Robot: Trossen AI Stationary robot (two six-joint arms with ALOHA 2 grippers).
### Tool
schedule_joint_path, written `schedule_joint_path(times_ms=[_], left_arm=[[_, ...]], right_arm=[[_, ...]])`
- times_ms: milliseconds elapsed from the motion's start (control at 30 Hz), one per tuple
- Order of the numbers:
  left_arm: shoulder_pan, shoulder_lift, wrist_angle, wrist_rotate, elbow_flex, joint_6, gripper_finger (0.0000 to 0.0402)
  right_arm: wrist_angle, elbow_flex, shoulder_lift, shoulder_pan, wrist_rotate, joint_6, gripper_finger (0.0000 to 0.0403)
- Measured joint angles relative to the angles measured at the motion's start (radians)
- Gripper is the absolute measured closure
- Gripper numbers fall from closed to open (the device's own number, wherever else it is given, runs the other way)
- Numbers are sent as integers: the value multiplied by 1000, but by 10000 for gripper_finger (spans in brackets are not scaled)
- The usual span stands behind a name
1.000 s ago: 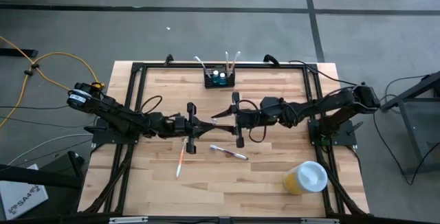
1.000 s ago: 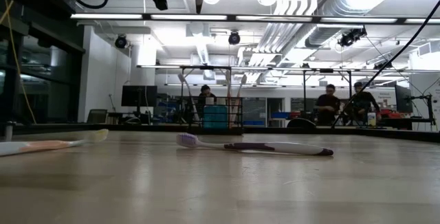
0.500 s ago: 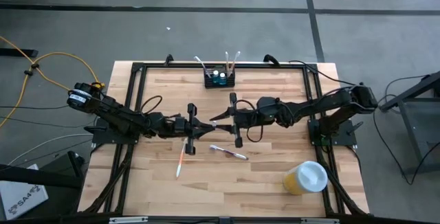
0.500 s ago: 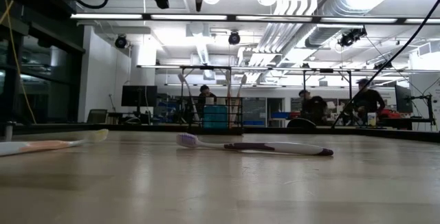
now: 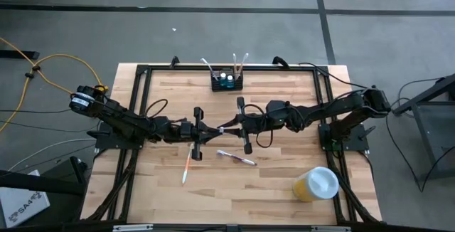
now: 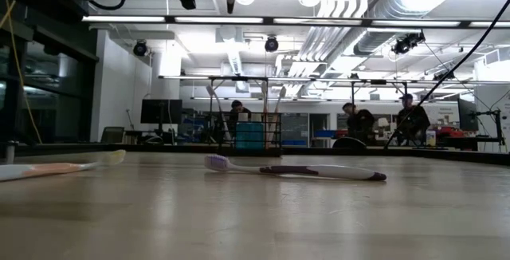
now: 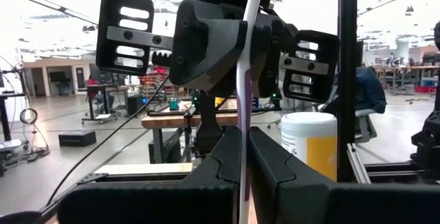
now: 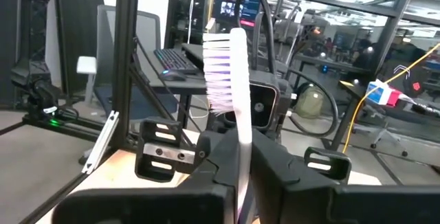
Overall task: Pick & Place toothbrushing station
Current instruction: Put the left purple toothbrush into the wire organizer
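Observation:
A white and purple toothbrush (image 5: 225, 126) stands upright in the air over the table's middle, bristle head (image 8: 223, 69) up. My left gripper (image 5: 212, 128) reaches it from the table's left and my right gripper (image 5: 232, 124) from the right; both are shut on it. The toothbrushing station (image 5: 227, 82), a small black caddy, stands at the far edge with thin white sticks standing up out of its top; it also shows in the low view as the caddy (image 6: 249, 135). A purple toothbrush (image 5: 237, 158) and an orange one (image 5: 187, 166) lie flat on the table. My left gripper pinches the toothbrush's handle (image 7: 243, 138) between its two fingers, below where the other gripper has it. The fingers come about level from the table's left and lie across the brush. The brush stands upright, clear of the table. My right gripper pinches the toothbrush's stem just under the bristle head (image 8: 243, 145) between its two fingers. The fingers come level from the table's right, across the brush. The head sticks up above them, and the brush is off the table.
A yellow cup with a white lid (image 5: 316, 183) lies near the right front corner. A black frame (image 5: 146, 72) runs around the tabletop. Bare wood shows between the arms and the station. People sit far off in the room behind.
My right gripper has edged toward the table's left, up to the toothbrush in my left gripper, and has taken hold of it. My left gripper and the brush have stayed where they were.

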Motion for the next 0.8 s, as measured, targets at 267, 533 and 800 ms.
schedule_joint_path(times_ms=[267,533,800], left_arm=[[0,0,-1,0,0,-3,400],[0,0,-6,0,0,-5,399],[0,0,-11,0,0,-34,326]], right_arm=[[-3,0,0,0,-1,3,393],[-7,0,0,0,-1,3,393],[-7,0,0,0,-4,18,393]])
